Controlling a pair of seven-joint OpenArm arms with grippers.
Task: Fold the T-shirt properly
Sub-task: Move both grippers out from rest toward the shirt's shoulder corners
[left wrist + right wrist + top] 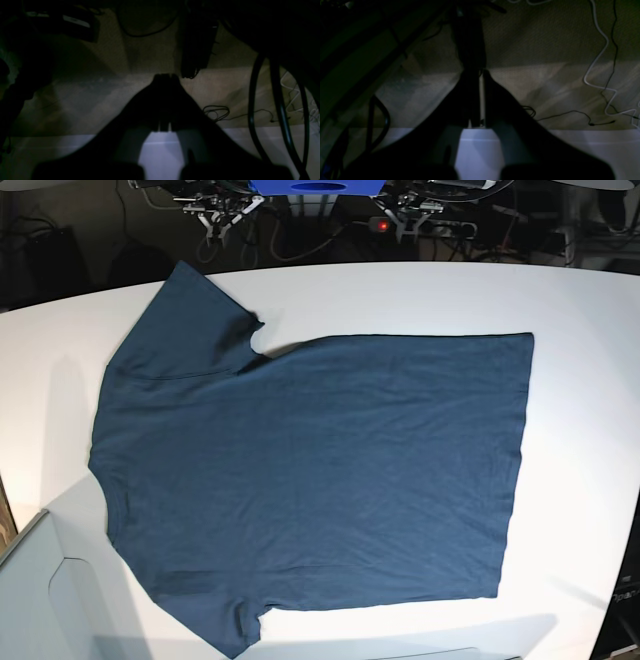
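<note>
Left wrist: very dark. Left gripper (165,76) is a black silhouette, fingers (160,100) pressed together at the tips, nothing between them. It hangs past the white table (160,155) edge, pointing out over a carpeted floor (100,100) with loose cables (216,112) on it. No shirt anywhere in this view, so the fabric is well apart from these fingers.

Right wrist: same picture, mirrored. Right gripper (480,72) is dark, fingers (495,100) closed to a thin slit, holding nothing. White table edge runs along the bottom, floor beyond with a white cable (600,55) and a black one. No shirt near the fingers here either.

Base: T-shirt (320,470) lies flat and spread out on the table (580,310), covering most of it. Neck and shoulders point to the view's left, hem to the right. One sleeve (195,320) reaches toward the far edge, the other sits at the near edge, bottom left. Fabric is mostly smooth, a few light wrinkles. Neither gripper shows over the table in this view; no finger touches the shirt.
</note>
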